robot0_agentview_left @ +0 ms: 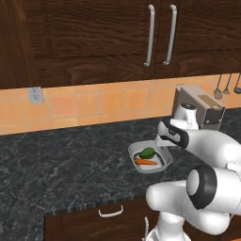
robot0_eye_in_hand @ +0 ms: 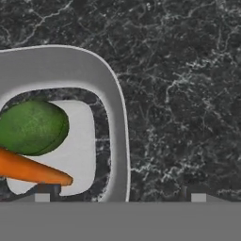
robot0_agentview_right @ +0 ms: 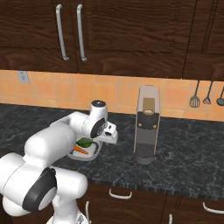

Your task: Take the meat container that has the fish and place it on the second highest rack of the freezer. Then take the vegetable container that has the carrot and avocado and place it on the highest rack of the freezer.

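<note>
Hovering over a dark marble counter (robot0_agentview_left: 56, 164), the gripper (robot0_eye_in_hand: 120, 194) stands spread wide, straddling the rim of the vegetable container (robot0_eye_in_hand: 110, 94) holding the avocado (robot0_eye_in_hand: 30, 126) and carrot (robot0_eye_in_hand: 28, 168), apparently lined up to grasp it.

No legible text or labels.
</note>
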Controlling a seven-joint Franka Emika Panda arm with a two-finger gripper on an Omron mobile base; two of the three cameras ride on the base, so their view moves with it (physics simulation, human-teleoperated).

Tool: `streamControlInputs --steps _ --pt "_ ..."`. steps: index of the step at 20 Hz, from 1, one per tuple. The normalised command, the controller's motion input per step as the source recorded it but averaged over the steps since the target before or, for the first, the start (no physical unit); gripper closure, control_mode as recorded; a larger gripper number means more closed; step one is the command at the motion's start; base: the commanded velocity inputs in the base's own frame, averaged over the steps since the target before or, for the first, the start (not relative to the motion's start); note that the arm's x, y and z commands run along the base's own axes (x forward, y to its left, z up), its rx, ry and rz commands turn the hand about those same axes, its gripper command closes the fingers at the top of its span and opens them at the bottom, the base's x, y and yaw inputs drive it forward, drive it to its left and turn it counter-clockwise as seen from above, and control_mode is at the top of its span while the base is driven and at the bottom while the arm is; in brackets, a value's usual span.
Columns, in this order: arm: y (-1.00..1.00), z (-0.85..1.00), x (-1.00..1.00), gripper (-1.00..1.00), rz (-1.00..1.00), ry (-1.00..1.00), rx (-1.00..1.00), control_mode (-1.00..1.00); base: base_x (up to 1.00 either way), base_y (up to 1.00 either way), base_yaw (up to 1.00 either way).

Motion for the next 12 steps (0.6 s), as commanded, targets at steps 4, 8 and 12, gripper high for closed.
streamControlInputs --steps 4,8,12 --pt "-0.12 -0.2 0.14 -1.0 0.0 0.0 0.0 -1.0 0.0 0.0 0.0" --pt "0.0 -0.26 0.23 -1.0 0.0 0.03 0.0 -1.0 0.0 0.0 0.0" --pt "0.0 -0.31 0.13 -1.0 0.0 0.02 0.0 -1.0 0.0 0.0 0.0"
